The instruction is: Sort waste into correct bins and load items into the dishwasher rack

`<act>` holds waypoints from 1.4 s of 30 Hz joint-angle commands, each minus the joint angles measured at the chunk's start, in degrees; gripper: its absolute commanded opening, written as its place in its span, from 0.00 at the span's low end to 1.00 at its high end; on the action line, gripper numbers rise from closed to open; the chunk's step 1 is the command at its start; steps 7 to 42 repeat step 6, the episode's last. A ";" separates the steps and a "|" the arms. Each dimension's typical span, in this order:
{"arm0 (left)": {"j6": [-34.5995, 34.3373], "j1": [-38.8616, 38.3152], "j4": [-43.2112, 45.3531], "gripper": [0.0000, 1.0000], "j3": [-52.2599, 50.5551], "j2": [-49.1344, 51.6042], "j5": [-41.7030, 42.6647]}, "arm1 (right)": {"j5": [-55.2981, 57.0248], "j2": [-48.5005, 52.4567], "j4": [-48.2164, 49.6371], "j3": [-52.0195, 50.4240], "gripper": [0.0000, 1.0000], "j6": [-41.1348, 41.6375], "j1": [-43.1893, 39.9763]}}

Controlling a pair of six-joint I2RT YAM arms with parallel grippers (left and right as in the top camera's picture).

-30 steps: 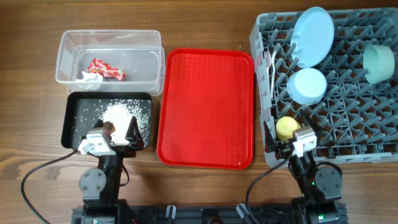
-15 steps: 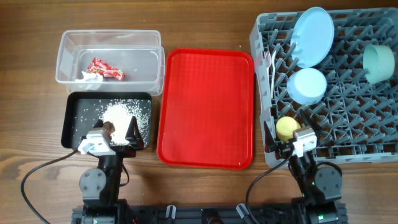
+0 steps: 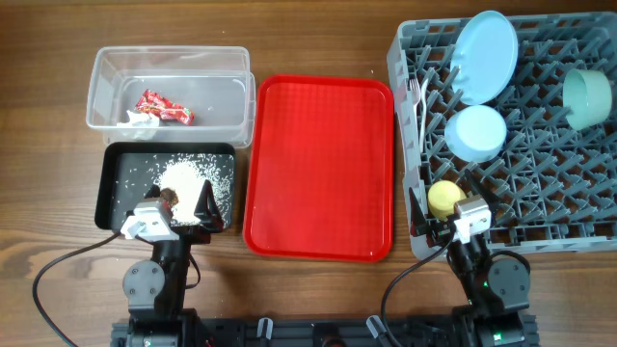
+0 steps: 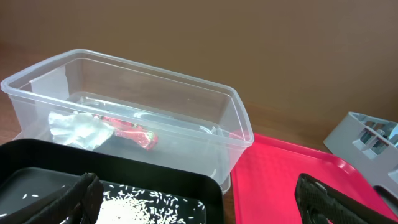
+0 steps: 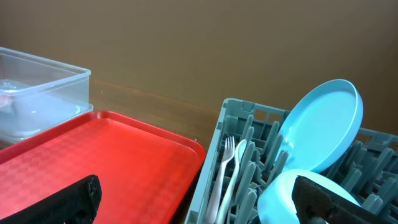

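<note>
The clear tub (image 3: 106, 72) holds the red wrapper (image 3: 164, 106) and white napkin (image 3: 138, 120). The black tray (image 3: 114, 169) holds loose rice (image 3: 198, 178) and a brown lump (image 3: 169, 196). The grey rack (image 3: 540, 212) holds the blue plate (image 3: 485, 53), small blue bowl (image 3: 475, 132), mint bowl (image 3: 586, 96), yellow cup (image 3: 443, 198), and fork and spoon (image 3: 420, 101). My left gripper (image 3: 183, 207) is open and empty over the black tray's near edge (image 4: 199, 205). My right gripper (image 3: 448, 217) is open and empty at the rack's near left corner (image 5: 199, 202).
The flat red serving tray (image 3: 318, 164) lies between the bins and the rack, with nothing on it. Wooden table shows around everything. In the left wrist view the tub (image 4: 186, 99) stands just behind the black tray (image 4: 155, 174).
</note>
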 commanded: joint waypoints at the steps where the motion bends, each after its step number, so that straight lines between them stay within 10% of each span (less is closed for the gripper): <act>1: -0.50 0.46 -0.09 1.00 -0.35 -0.42 0.09 | 0.13 -0.76 0.31 -0.20 1.00 0.09 -0.39; 42: -0.50 0.46 -0.09 1.00 -0.35 -0.42 0.09 | 0.13 -0.76 0.31 -0.20 1.00 0.09 -0.39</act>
